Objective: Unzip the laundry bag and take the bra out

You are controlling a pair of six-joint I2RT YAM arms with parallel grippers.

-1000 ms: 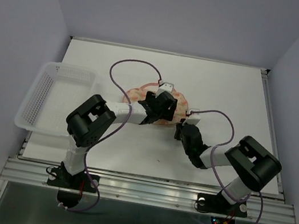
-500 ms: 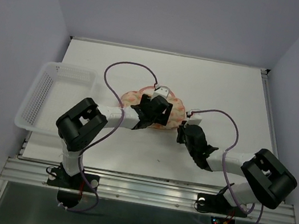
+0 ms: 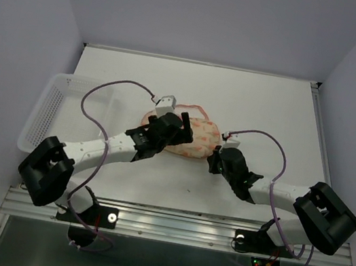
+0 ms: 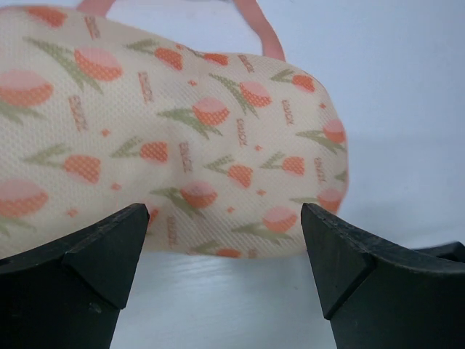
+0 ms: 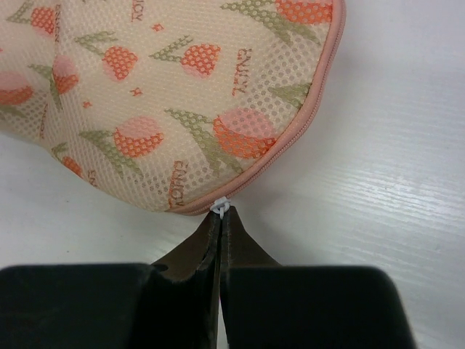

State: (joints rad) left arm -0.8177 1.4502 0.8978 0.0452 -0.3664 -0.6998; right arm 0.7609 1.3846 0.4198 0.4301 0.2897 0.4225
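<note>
White tabletop (image 3: 273,101) carries the laundry bag (image 3: 198,136), zipped shut. Since a second ago the left arm has risen and stretched flat, and the left gripper (image 4: 221,218) has slid to the bag's left end, jaws wide, holding nothing. The right gripper (image 5: 219,222) pinches the white zipper pull (image 5: 220,206) at the bag's right rim. A mesh basket (image 3: 43,116) sits left of the bag.

- The right hand (image 5: 219,225), fingers pressed together, pinches the white zipper pull (image 5: 220,206) at the laundry bag (image 5: 182,87) rim.
- The bag lies on the white desk (image 5: 378,182).

laundry bag (image 3: 198,141): left part hidden under left tool (image 3: 177,127) | wrist views: edges crop it
</note>
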